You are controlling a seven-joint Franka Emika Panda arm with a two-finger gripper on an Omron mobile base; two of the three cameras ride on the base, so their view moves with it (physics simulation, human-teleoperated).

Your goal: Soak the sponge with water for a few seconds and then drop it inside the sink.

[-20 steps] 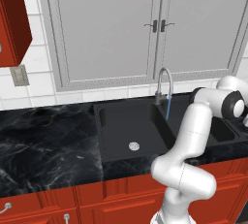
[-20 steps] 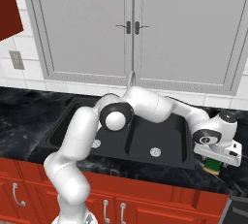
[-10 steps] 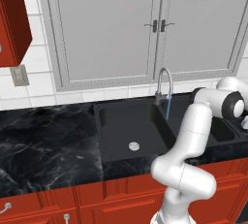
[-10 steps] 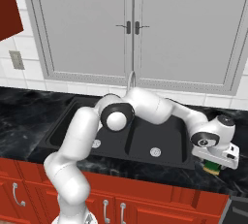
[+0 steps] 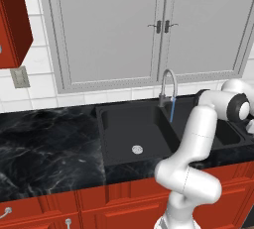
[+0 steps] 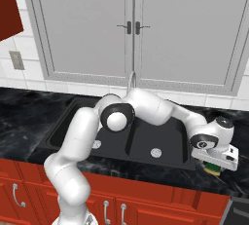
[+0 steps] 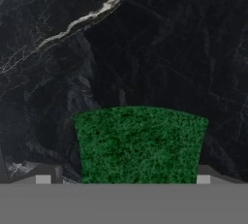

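The sponge (image 7: 139,143) lies on the black marbled countertop (image 6: 228,180) just right of the sink (image 6: 165,134), green scrub side up. In the right base view the sponge (image 6: 212,170) peeks out yellow and green beneath the hand. My gripper (image 7: 123,179) is open and points down over it, with one fingertip on each side of the sponge; the left one stands a little off its edge. My gripper (image 6: 215,163) hangs low over the counter. A thin blue stream of water (image 5: 172,110) runs from the silver faucet (image 5: 167,80) into the sink (image 5: 124,124).
The countertop (image 5: 44,143) stretches left of the sink. Grey cabinet doors (image 5: 158,25) stand behind the faucet. Red drawers (image 6: 160,204) run below the counter's front edge. My arm (image 6: 146,107) arches across both basins.
The hand has sunk slightly toward the sponge on the counter. The jaws stay wide and the water keeps running.
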